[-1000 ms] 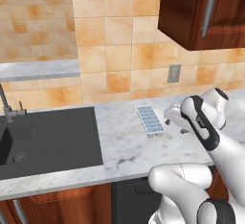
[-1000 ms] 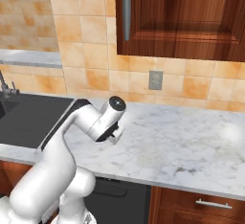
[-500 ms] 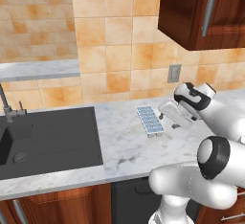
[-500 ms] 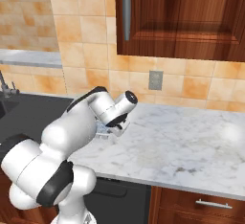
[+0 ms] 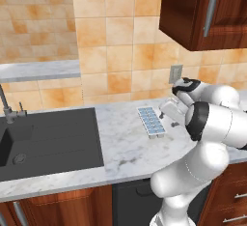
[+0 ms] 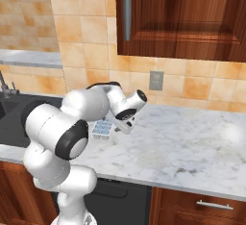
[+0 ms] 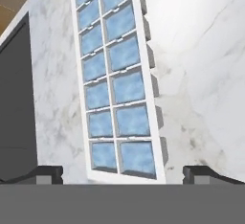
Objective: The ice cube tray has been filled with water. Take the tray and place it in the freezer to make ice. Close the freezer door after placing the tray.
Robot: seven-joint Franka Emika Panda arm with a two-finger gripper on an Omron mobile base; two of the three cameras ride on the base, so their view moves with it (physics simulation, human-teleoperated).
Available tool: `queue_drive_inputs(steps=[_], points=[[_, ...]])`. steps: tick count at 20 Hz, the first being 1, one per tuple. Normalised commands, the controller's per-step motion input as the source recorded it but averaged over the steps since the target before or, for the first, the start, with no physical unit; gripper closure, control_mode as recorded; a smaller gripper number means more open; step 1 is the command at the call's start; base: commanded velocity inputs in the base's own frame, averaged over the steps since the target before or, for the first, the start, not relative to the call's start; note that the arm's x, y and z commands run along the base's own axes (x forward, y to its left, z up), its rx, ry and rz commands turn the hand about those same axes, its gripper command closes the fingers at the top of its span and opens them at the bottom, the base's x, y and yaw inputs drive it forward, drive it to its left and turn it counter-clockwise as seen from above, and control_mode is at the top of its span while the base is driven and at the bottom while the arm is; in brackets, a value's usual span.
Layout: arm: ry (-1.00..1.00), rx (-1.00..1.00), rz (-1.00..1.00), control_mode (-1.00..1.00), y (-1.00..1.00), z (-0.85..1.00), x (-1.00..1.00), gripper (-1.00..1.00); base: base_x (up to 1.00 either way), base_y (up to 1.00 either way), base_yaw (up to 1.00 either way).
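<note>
Marble counter [image 5: 120, 152] running along the tiled wall [image 5: 111, 36], with the dark sink [image 5: 48, 140] set into its left part and a dark wood cabinet [image 6: 182, 17] hanging above. A wall socket [image 6: 156, 80] sits on the tiles behind the work area. The white arm [image 5: 212, 123] bends over the counter from the front edge, its hand reaching toward the wall. The ice cube tray [image 5: 151, 122] lies flat on the marble, to the right of the sink and well apart from it, its long side running away from the counter's front edge; the water [image 7: 124, 86], pale blue, fills both rows of cells. The gripper [image 7: 122, 173] hangs above and to the right of the tray, fingers [image 7: 45, 173] spread wide, not yet lined up with the tray's width and neither touching it; nothing is held.

Step in hand, as judged: the approach for the pick-up, the first part of the task; carrying to the freezer and shutting its door remain. The next move calls for moving the hand left over the tray and lowering it until the tips straddle the tray's rim, then closing across the narrow width and lifting level, since a tilt would likely spill the cells
</note>
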Motion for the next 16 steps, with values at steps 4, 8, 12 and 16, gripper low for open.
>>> queue_drive_inputs(steps=[4, 8, 12, 16], points=[[0.00, 0.00, 0.06, -1.00, 0.01, -0.30, 0.13, -1.00, 0.00, 0.00, 0.00], [0.00, 0.00, 0.04, -1.00, 0.18, -0.24, 0.00, -1.00, 0.00, 0.00, 0.00], [0.00, 0.00, 0.02, -1.00, 0.34, -0.19, 0.00, -1.00, 0.00, 0.00, 0.00], [0.00, 0.00, 0.04, -1.00, 0.25, -0.25, 0.00, -1.00, 0.00, 0.00, 0.00]])
